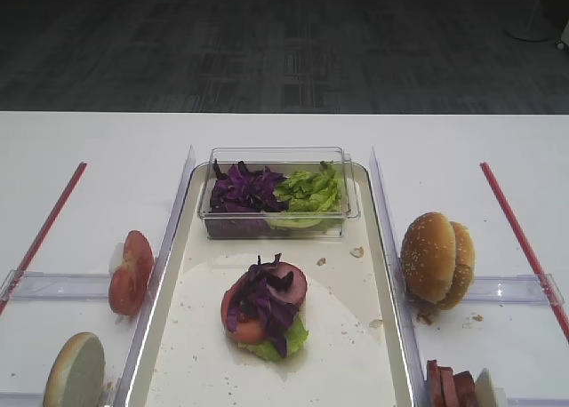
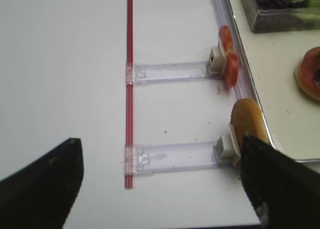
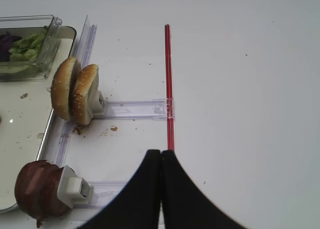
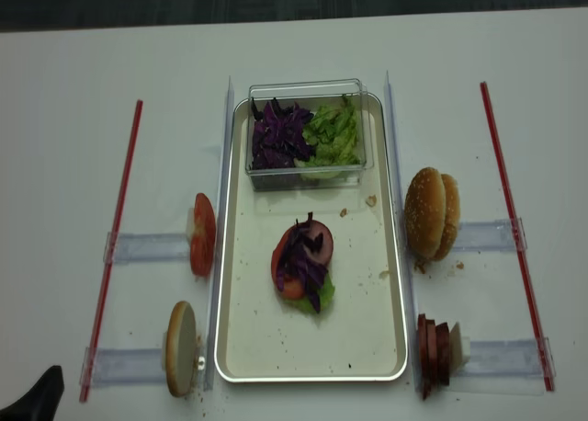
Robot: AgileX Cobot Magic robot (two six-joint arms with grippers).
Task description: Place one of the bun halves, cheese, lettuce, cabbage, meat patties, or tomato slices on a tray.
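Tray: centre of white surface. On its floor, a stack: lettuce, tomato slices, apparently a meat patty, cabbage on top. Clear tub at far end holds more cabbage and lettuce. Bun halves stand right of tray. Left gripper: jaws wide apart, empty. Right gripper: jaws together, empty.

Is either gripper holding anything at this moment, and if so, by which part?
Nothing is held. The right gripper is shut on nothing above bare table; the left gripper is open and empty.
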